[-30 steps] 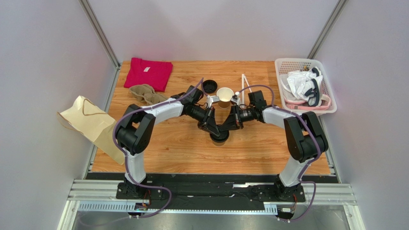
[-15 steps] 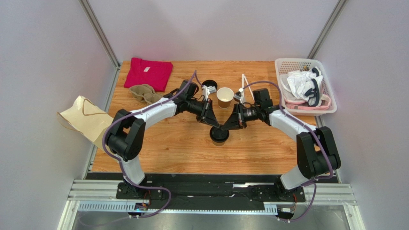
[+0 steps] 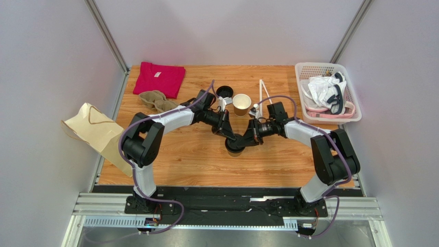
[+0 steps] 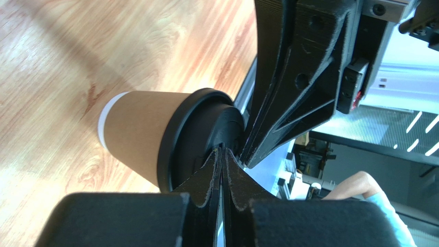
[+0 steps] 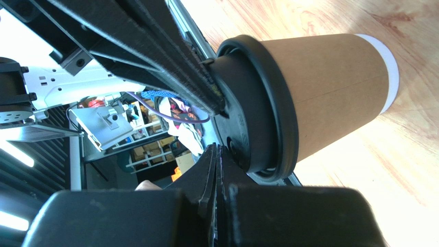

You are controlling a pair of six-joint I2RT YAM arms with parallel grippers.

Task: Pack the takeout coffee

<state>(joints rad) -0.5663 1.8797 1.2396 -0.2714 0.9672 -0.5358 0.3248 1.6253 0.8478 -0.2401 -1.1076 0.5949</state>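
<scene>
Takeout coffee (image 3: 235, 146), a tan paper cup with a black lid (image 4: 203, 135), stands on the wooden table (image 3: 196, 162) directly beneath both claws. The left gripper (image 4: 222, 153) has its fingers pressed together, holding nothing, tips touching the lid's top. The right gripper (image 5: 215, 150), likewise pressed together and empty, touches the lid just opposite. They appear to be seating the lid. Push straight down, evenly from both sides, so the cup neither tips nor buckles.

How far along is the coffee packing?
Done: the black lid sits on the takeout coffee. In hand: the left gripper and right gripper, both shut, have their tips at that lid. Left: it stands on the table, not yet in the paper bag.
</scene>
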